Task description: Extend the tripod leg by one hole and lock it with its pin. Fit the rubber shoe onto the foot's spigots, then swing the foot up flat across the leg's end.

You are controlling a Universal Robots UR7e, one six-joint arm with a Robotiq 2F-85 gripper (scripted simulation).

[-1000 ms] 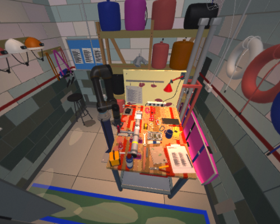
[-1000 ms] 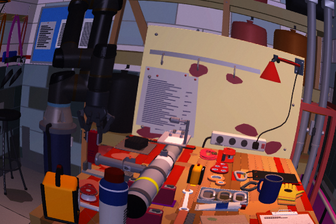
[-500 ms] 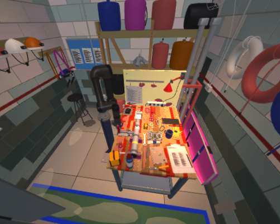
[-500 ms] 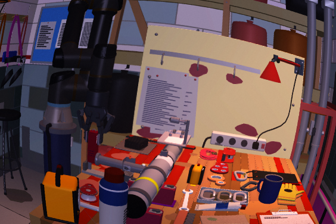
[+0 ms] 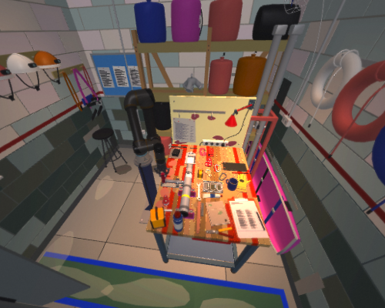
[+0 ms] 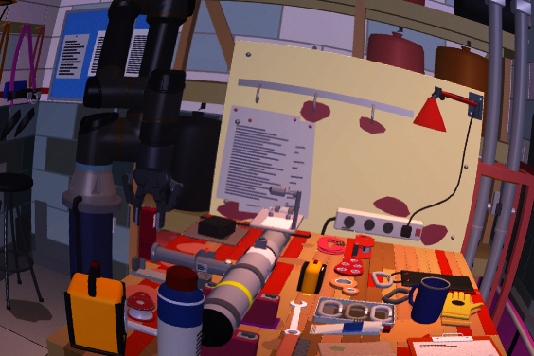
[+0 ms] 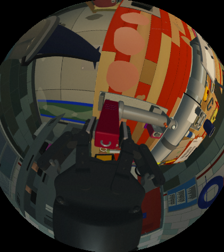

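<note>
The red foot (image 7: pixel 108 125) (image 6: pixel 147 227) stands upright across the end of the thin leg tube, in plain view between my fingers in the wrist camera. The thin grey leg (image 7: pixel 145 115) (image 6: pixel 185 258) reaches out from the thick grey outer tube (image 6: pixel 247 279) (image 5: pixel 186 188), which lies along the bench. My gripper (image 7: pixel 106 133) (image 6: pixel 148 213) is closed on the foot at the bench's left edge and holds it. A pale pin head (image 7: pixel 173 127) shows on the leg where it meets the outer tube. I cannot tell the rubber shoe apart from the foot.
A blue mug (image 6: pixel 428 299) stands on the right of the bench. A blue and white bottle (image 6: pixel 180 310) and an orange box (image 6: pixel 94 312) stand at the near left corner. Carabiners, a spanner (image 6: pixel 294 317) and a clipboard (image 5: pixel 248 219) lie about. The yellow backboard (image 6: pixel 351 142) rises behind.
</note>
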